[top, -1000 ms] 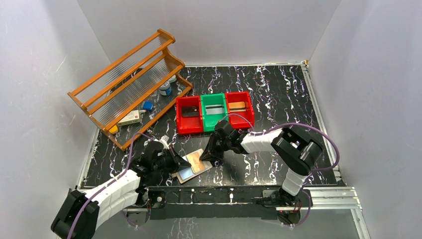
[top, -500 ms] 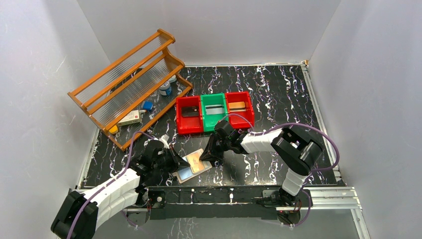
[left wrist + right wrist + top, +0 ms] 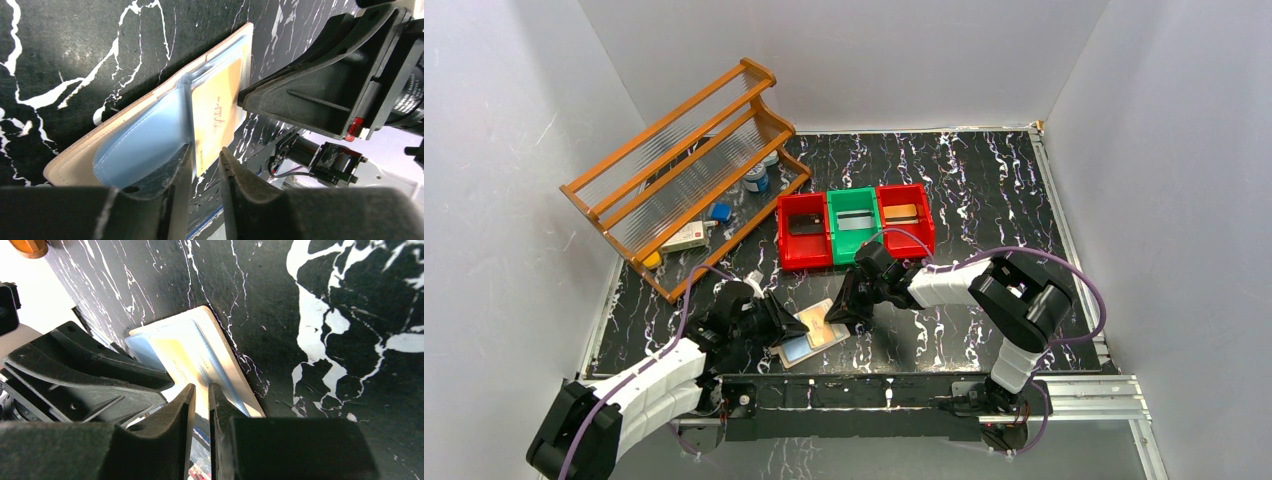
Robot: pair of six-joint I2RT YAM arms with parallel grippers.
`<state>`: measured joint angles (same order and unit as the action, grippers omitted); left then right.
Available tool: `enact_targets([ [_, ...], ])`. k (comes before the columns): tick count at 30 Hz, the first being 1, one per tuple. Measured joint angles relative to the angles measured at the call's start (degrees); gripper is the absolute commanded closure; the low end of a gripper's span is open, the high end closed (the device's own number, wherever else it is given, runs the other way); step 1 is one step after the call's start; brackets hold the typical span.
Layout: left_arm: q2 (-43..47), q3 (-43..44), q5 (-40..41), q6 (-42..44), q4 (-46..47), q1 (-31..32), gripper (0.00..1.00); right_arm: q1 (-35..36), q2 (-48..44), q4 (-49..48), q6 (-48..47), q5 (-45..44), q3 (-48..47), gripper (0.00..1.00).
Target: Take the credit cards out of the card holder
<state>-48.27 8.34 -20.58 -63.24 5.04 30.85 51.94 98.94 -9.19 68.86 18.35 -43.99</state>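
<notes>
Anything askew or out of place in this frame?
The wooden rack at the back left appears tipped, leaning at a slant with small items loose under it. On the open card holder, one blue sleeve bulges up.

A black marble-patterned tabletop with white and purplish veins [image 3: 984,170] forms the floor of a booth, closed in by plain white walls [image 3: 854,60] at the back and on both sides. A silver aluminium rail frame [image 3: 1094,400] borders its near and right edges. The light is soft and even throughout.
</notes>
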Motion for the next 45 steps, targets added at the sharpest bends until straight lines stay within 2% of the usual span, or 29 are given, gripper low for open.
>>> enact_targets([
  [3, 0.0, -0.1, 0.0, -0.9, 0.8, 0.0, 0.69, 0.0, 0.0, 0.0, 0.0, 0.0, 0.0, 0.74],
  [12, -2.0, -0.2, -0.2, -2.0, 2.6, 0.0, 0.69, 0.0, 0.0, -0.2, 0.0, 0.0, 0.0, 0.74],
  [23, -5.3, -3.4, -1.9, -4.9, 10.5, 0.0, 0.85, 0.0, 0.1, -0.3, 0.0, 0.2, 0.0, 0.74],
  [28, -4.3, -4.0, -1.9, -5.4, 10.8, 0.0, 1.0, -0.1, 0.1, -0.3, 0.0, 0.3, 0.0, 0.74],
  [45, 0.7, -4.1, -0.8, -3.8, 6.0, 0.0, 1.0, -0.1, 0.2, -0.3, 0.0, 0.4, 0.0, 0.74],
])
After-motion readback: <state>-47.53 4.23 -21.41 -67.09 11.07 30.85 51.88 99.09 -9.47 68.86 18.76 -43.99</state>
